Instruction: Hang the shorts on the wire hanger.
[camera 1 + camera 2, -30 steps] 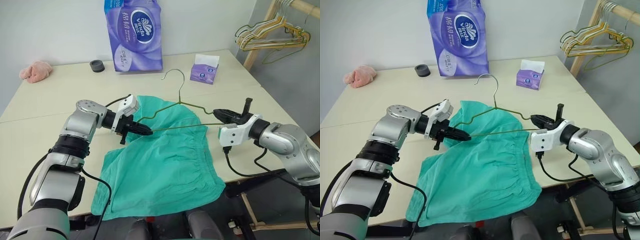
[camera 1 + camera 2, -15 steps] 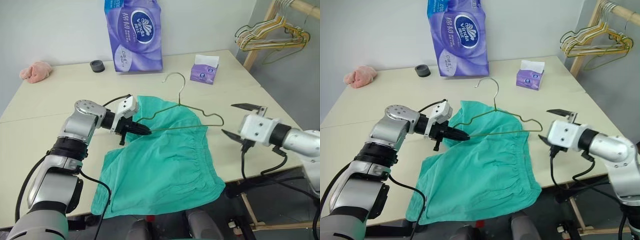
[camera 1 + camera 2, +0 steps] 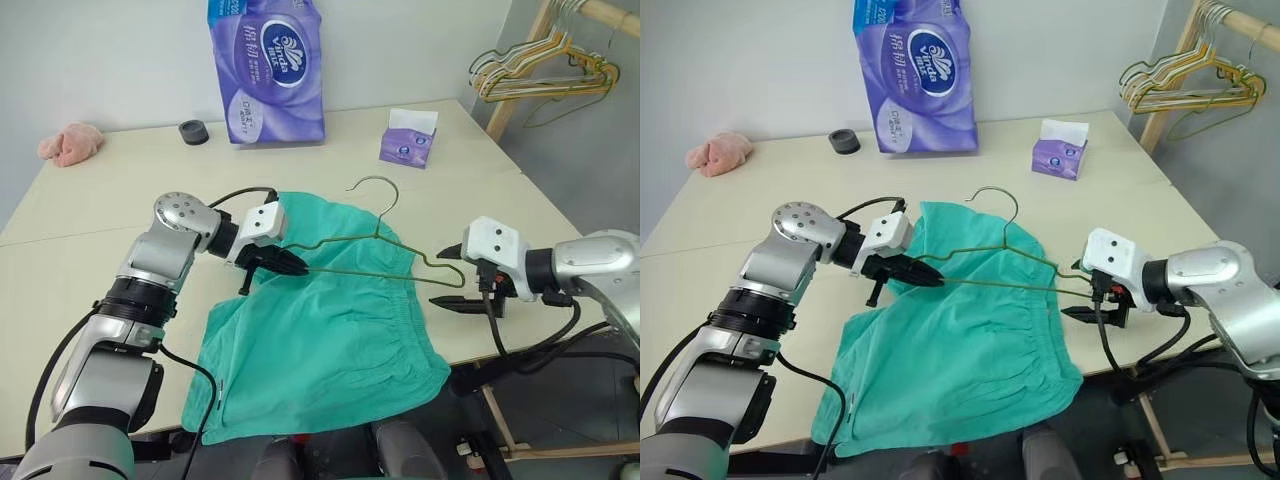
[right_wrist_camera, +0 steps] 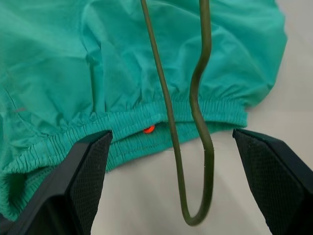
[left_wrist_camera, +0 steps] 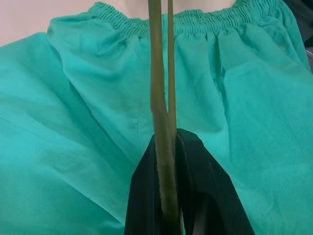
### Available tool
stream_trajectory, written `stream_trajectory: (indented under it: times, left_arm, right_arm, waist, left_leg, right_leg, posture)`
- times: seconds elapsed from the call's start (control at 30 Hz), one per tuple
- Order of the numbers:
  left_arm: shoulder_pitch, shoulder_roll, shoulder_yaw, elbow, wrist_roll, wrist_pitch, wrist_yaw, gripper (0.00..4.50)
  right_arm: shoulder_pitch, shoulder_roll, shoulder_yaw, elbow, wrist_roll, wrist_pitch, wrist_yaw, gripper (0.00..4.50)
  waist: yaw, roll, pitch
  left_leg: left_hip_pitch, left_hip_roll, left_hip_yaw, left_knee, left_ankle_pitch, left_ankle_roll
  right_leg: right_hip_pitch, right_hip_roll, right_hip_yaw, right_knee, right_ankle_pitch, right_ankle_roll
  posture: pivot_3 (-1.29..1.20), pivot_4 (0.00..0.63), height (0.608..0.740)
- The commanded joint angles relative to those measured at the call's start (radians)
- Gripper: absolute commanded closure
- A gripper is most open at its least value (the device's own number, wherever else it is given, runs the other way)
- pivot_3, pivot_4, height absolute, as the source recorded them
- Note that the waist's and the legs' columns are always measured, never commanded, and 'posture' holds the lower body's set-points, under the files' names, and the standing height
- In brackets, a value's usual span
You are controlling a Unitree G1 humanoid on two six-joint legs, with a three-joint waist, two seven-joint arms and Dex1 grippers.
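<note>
The teal-green shorts (image 3: 320, 330) lie spread flat on the table, elastic waistband toward the right. The thin olive wire hanger (image 3: 380, 274) hovers over them, hook pointing to the far side. My left gripper (image 3: 290, 265) is shut on the hanger's left corner; the left wrist view shows the wire (image 5: 161, 122) pinched between the black fingers (image 5: 205, 196). My right gripper (image 3: 447, 281) stands open at the hanger's right corner. In the right wrist view that bent corner (image 4: 209, 161) hangs free between the wide-apart fingers (image 4: 83, 171), above the waistband (image 4: 122, 132).
A purple tissue pack (image 3: 266, 65), a small tissue box (image 3: 407, 143), a black round cap (image 3: 194, 131) and a pink cloth (image 3: 70, 142) sit at the table's far side. A bunch of hangers (image 3: 540, 75) hangs on a wooden rack at the right. The table top lies under my right gripper.
My right gripper let go of the hanger's right corner, opened wide, drew back and rolled over. The hanger, held at the left only, swung so its hook moved right.
</note>
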Motion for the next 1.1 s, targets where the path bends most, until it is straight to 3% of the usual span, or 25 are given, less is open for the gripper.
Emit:
stream_trajectory:
  times: [0.03,0.1,0.2,0.57,0.87,1.1]
  left_arm:
    - [-0.003,0.005,0.015,-0.046,-0.020,0.003,0.000,4.50]
    - [-0.003,0.005,0.014,-0.048,-0.019,0.002,0.001,4.50]
    - [0.000,0.008,0.009,-0.044,-0.011,-0.015,-0.002,4.50]
    - [0.008,0.005,0.000,-0.034,0.003,-0.032,0.004,4.50]
    - [0.018,-0.013,0.016,-0.039,-0.004,-0.007,0.039,4.50]
    - [0.014,-0.018,0.030,0.006,0.004,-0.053,0.073,2.63]
  right_arm:
    - [-0.037,-0.002,0.039,0.019,-0.029,0.006,0.001,0.29]
    - [-0.046,0.002,0.051,0.026,-0.030,0.010,0.002,0.29]
    - [-0.067,0.013,0.081,0.043,-0.039,0.038,-0.001,0.86]
    - [-0.098,0.038,0.123,0.030,-0.031,0.136,-0.009,4.47]
    - [-0.095,0.075,0.099,0.022,0.006,0.221,-0.038,4.47]
    - [-0.082,0.076,0.070,0.009,0.031,0.250,-0.063,4.50]
  waist:
    - [0.000,0.000,0.000]
    - [0.000,0.000,0.000]
    - [-0.004,0.000,0.000]
    - [-0.008,0.000,0.000]
    - [-0.010,0.000,0.000]
    - [-0.010,0.001,0.000]
  left_leg:
    - [0.000,0.000,0.000,0.000,0.000,0.000]
    - [0.000,0.000,0.000,0.000,0.000,0.000]
    - [0.000,0.000,0.000,0.000,0.000,0.000]
    - [0.000,0.000,-0.001,0.000,0.000,0.000]
    - [0.000,0.000,-0.002,0.000,0.000,0.000]
    - [-0.001,0.000,-0.002,0.000,0.000,0.000]
  right_leg:
    - [0.000,0.000,0.000,0.000,0.000,0.000]
    - [0.000,0.000,0.000,0.000,0.000,0.000]
    - [0.000,0.000,0.000,0.000,0.000,0.000]
    - [0.000,0.000,-0.001,0.000,0.000,0.000]
    - [0.000,0.000,-0.001,0.000,0.000,0.000]
    - [0.000,-0.001,-0.002,0.000,0.000,0.000]
  posture:
    - [-0.24,0.104,0.740]
    - [-0.24,0.104,0.740]
    - [-0.24,0.104,0.740]
    - [-0.25,0.109,0.740]
    - [-0.25,0.103,0.740]
    - [-0.25,0.094,0.740]
